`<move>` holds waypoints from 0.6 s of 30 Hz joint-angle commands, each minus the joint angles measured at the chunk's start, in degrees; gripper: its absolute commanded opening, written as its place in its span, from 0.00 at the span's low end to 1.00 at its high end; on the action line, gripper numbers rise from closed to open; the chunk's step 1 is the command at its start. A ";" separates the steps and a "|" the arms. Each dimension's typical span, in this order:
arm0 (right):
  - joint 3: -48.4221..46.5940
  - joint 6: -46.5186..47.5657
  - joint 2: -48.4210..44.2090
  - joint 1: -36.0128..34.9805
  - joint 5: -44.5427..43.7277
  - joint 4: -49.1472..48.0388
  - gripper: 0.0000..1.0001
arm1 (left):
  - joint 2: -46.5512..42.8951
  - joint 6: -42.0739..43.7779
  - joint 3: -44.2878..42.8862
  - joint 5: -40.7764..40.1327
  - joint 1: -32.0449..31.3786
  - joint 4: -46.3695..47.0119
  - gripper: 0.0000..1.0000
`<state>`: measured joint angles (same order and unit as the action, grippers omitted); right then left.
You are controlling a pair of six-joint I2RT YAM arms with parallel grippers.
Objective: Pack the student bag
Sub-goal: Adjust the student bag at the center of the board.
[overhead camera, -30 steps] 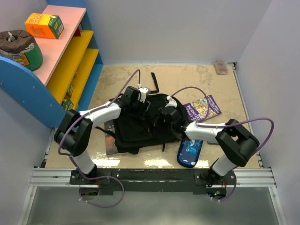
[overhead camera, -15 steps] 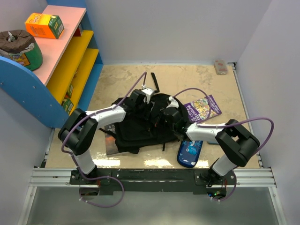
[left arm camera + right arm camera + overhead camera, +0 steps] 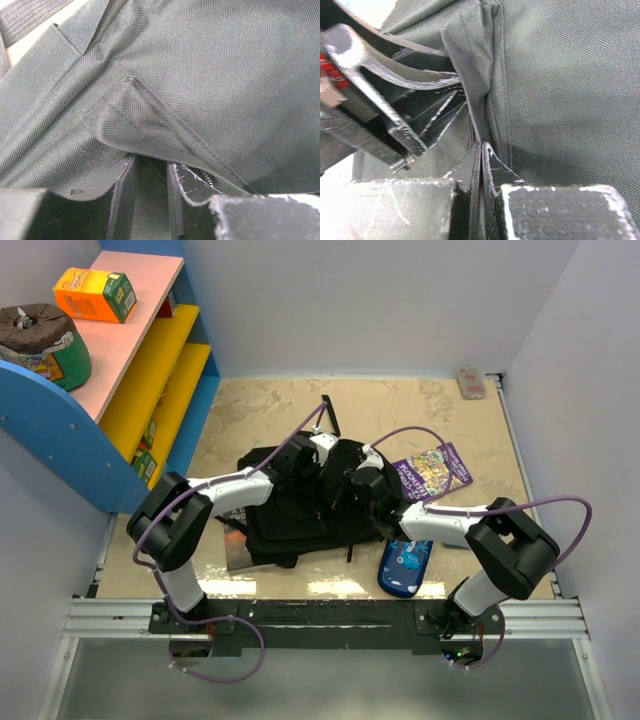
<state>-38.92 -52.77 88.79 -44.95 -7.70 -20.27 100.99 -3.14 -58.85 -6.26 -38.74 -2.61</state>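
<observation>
The student bag (image 3: 295, 515), black and floppy, lies in the middle of the table. My left gripper (image 3: 322, 452) is at the zip opening in its middle. In the left wrist view the left gripper (image 3: 151, 162) has a narrow gap between its fingers, and a fold of bag fabric (image 3: 135, 120) drapes over the tips beside a zip. My right gripper (image 3: 356, 486) holds the edge of the opening near the bag's middle. In the right wrist view the right gripper (image 3: 481, 150) is shut on a seam of the bag (image 3: 560, 90). The left gripper's fingers (image 3: 380, 95) show close by.
A purple book (image 3: 432, 470) lies right of the bag, and a blue pencil case (image 3: 405, 565) lies near the front. Another book (image 3: 235, 545) pokes out under the bag's left side. A shelf unit (image 3: 150, 370) stands at the left. A small box (image 3: 471, 382) sits at the back right.
My left gripper has moved slightly right at the opening in the bag's middle toward the right gripper, and its jaws have narrowed. The right gripper has kept its hold.
</observation>
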 commanded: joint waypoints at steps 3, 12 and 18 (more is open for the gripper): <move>0.24 0.65 -3.98 0.74 -0.12 2.61 0.00 | 3.25 5.16 2.86 -5.69 3.14 -13.38 0.41; 0.16 0.48 -4.24 1.09 0.14 2.61 0.00 | 6.67 5.86 0.49 -2.27 3.50 -16.98 0.00; 0.68 0.22 -2.93 1.09 0.32 1.73 0.00 | 4.14 6.04 1.63 1.60 3.59 -16.99 0.00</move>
<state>-38.87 -52.66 86.46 -44.18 -7.70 -18.90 102.06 1.17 -61.67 -5.41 -37.04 -7.22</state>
